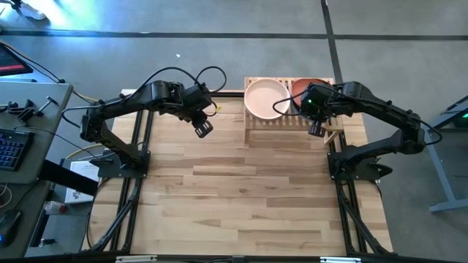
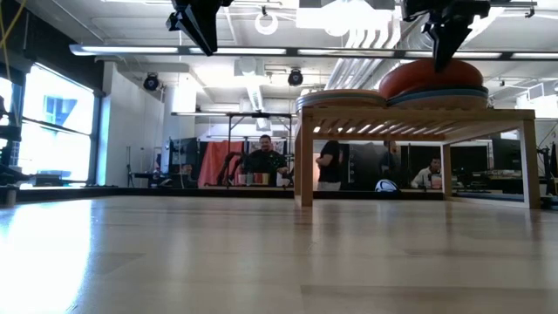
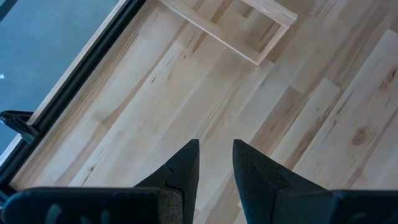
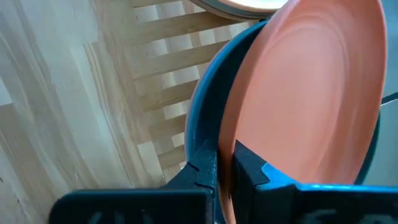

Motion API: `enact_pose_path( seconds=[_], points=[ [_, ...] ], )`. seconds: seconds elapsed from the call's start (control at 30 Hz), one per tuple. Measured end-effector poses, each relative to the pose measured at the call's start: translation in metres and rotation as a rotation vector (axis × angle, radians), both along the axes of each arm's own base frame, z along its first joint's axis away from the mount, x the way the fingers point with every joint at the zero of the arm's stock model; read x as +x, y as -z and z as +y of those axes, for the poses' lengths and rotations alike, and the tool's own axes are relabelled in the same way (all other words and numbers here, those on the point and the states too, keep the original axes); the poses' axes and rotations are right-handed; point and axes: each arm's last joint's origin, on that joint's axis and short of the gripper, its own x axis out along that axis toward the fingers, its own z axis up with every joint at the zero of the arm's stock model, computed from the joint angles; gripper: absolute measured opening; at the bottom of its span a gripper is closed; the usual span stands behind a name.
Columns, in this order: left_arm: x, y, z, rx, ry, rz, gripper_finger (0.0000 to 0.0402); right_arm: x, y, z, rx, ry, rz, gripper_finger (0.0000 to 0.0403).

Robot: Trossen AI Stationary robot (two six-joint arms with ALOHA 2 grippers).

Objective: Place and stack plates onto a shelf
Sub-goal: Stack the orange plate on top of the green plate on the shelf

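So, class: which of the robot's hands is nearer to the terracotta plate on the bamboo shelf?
Right. The right hand is shut on the rim of the terracotta plate, atop the shelf's right-hand stack. The left hand hovers over bare tabletop, well left of the shelf.

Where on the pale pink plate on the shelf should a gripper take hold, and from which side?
By the rim. The pale pink plate lies flat atop the left pile on the shelf, so only its low raised edge offers purchase. Probably come from above at its left edge, nearest the free left gripper; the right gripper is pinching the terracotta plate.
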Motion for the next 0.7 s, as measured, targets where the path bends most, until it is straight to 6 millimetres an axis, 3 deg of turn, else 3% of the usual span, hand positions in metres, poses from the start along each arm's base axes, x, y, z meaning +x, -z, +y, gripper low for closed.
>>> enact_pose_path(
  seconds=[0.27, 0.47, 0.7],
  points=[
    [0.0, 0.0, 0.0, 0.0, 0.001, 0.001, 0.0087, 0.005, 0.005, -0.003, 0.006, 0.03, 0.049, 0.0064],
    [0.0, 0.0, 0.0, 0.01, 0.027, 0.01, 0.0087, 0.006, 0.006, -0.004, -0.008, 0.046, 0.07, 0.0076],
    [0.0, 0.0, 0.0, 0.004, 0.026, 0.008, 0.0087, 0.001, -0.014, -0.002, -0.008, 0.083, 0.004, 0.0077]
  ],
)
